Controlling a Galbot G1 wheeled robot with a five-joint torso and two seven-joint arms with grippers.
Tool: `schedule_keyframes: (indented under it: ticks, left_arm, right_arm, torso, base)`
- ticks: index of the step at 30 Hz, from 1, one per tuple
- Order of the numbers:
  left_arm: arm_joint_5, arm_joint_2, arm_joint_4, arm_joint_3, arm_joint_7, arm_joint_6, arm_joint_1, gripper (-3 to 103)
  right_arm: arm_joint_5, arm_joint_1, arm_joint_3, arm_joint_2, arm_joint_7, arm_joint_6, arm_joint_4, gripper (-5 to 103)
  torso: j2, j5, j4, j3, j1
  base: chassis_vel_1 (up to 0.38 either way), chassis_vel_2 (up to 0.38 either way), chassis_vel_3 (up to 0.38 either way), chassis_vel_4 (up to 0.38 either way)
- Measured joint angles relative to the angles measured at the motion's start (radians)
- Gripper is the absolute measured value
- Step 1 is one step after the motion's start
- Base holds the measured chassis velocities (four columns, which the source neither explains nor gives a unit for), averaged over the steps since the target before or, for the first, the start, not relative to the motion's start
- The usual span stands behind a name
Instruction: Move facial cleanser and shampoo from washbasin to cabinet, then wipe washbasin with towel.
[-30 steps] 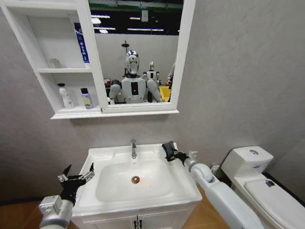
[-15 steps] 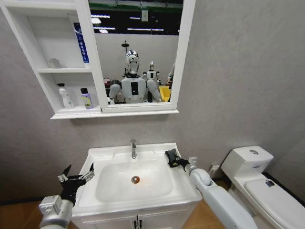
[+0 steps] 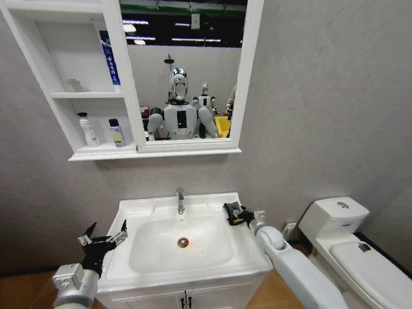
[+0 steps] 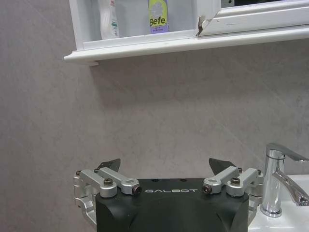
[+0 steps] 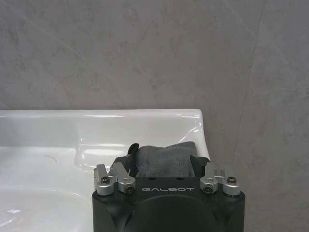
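Cabinet [image 3: 61,96], three open shelves joined to the mirror [image 3: 187,71], at 11 o'clock in the head view. Lowest shelf holds two bottles standing upright side by side: white bottle [image 3: 87,129] and a small purple bottle [image 3: 116,133]. Middle shelf holds a small pale object [image 3: 74,85], too small to identify, and a blue-labelled tube [image 3: 110,58] standing against the shelf's mirror-side wall.

Washbasin [image 3: 132,212] at 6 o'clock: bowl holds nothing but the round drain [image 3: 183,242]; chrome tap [image 3: 180,201] at its back rim.

Towel [image 5: 164,161] lies on the basin's back right corner, at 4 o'clock from the tap. Right gripper [image 3: 234,214] is on it, fingers set either side of the cloth and opening.

Left gripper [image 3: 103,243] hangs just off the basin's left edge, at 8 o'clock, fingers spread wide, nothing between them.

Right wrist view adds the towel's grey folded surface against the basin rim. Left wrist view adds the "Befe" label on the purple bottle and the cabinet's underside above bare wall.
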Motion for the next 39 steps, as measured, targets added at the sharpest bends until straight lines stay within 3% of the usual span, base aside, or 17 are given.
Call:
schedule_keyframes:
  ticks: [1, 4, 8, 10, 18, 24, 25, 29, 37, 39]
  left_arm:
    - [0.000, 0.000, 0.000, 0.000, 0.000, 0.000, 0.000, 100]
    - [0.000, 0.000, 0.000, 0.000, 0.000, 0.000, 0.000, 100]
    - [0.000, 0.000, 0.000, 0.000, 0.000, 0.000, 0.000, 100]
    - [0.000, 0.000, 0.000, 0.000, 0.000, 0.000, 0.000, 100]
    - [0.000, 0.000, 0.000, 0.000, 0.000, 0.000, 0.000, 100]
    - [0.000, 0.000, 0.000, 0.000, 0.000, 0.000, 0.000, 100]
    - [0.000, 0.000, 0.000, 0.000, 0.000, 0.000, 0.000, 100]
    - [0.000, 0.000, 0.000, 0.000, 0.000, 0.000, 0.000, 100]
    - [0.000, 0.000, 0.000, 0.000, 0.000, 0.000, 0.000, 100]
    - [0.000, 0.000, 0.000, 0.000, 0.000, 0.000, 0.000, 100]
  right_arm:
    - [0.000, 0.000, 0.000, 0.000, 0.000, 0.000, 0.000, 69]
    - [-0.015, 0.015, -0.016, 0.023, 0.006, -0.007, -0.036, 85]
    - [-0.038, 0.023, -0.024, 0.033, 0.008, -0.010, -0.053, 90]
    - [-0.079, 0.030, -0.030, 0.037, 0.009, -0.014, -0.063, 100]
    - [-0.089, 0.048, -0.037, 0.034, 0.004, -0.041, -0.077, 102]
    - [-0.085, 0.049, -0.039, 0.028, -0.006, -0.052, -0.080, 78]
    - [-0.085, 0.049, -0.039, 0.028, -0.006, -0.052, -0.080, 78]
    - [-0.083, 0.055, -0.040, 0.024, -0.006, -0.056, -0.080, 56]
    - [-0.072, 0.055, -0.043, 0.023, -0.008, -0.057, -0.084, 34]
    - [-0.070, 0.059, -0.043, 0.023, -0.010, -0.057, -0.087, 23]
  torso:
    - [0.000, 0.0000, 0.0000, 0.000, 0.000]
    - [0.000, 0.0001, 0.0000, 0.000, 0.000]
    - [0.000, 0.0000, 0.0000, 0.000, 0.000]
    - [0.000, 0.0001, 0.0000, 0.000, 0.000]
    - [0.000, 0.0000, 0.0000, 0.000, 0.000]
    - [0.000, 0.0001, -0.0001, 0.000, 0.000]
    - [0.000, 0.0001, -0.0001, 0.000, 0.000]
    - [0.000, 0.0001, 0.0000, 0.000, 0.000]
    - [0.000, 0.0000, -0.0001, 0.000, 0.000]
    - [0.000, 0.0000, 0.0000, 0.000, 0.000]
  base:
    - [0.000, 0.000, 0.000, 0.000]
    - [0.000, 0.000, 0.000, 0.000]
    - [0.000, 0.000, 0.000, 0.000]
    - [0.000, 0.000, 0.000, 0.000]
    - [0.000, 0.000, 0.000, 0.000]
    - [0.000, 0.000, 0.000, 0.000]
    - [0.000, 0.000, 0.000, 0.000]
    - [0.000, 0.000, 0.000, 0.000]
    - [0.000, 0.000, 0.000, 0.000]
    - [0.000, 0.000, 0.000, 0.000]
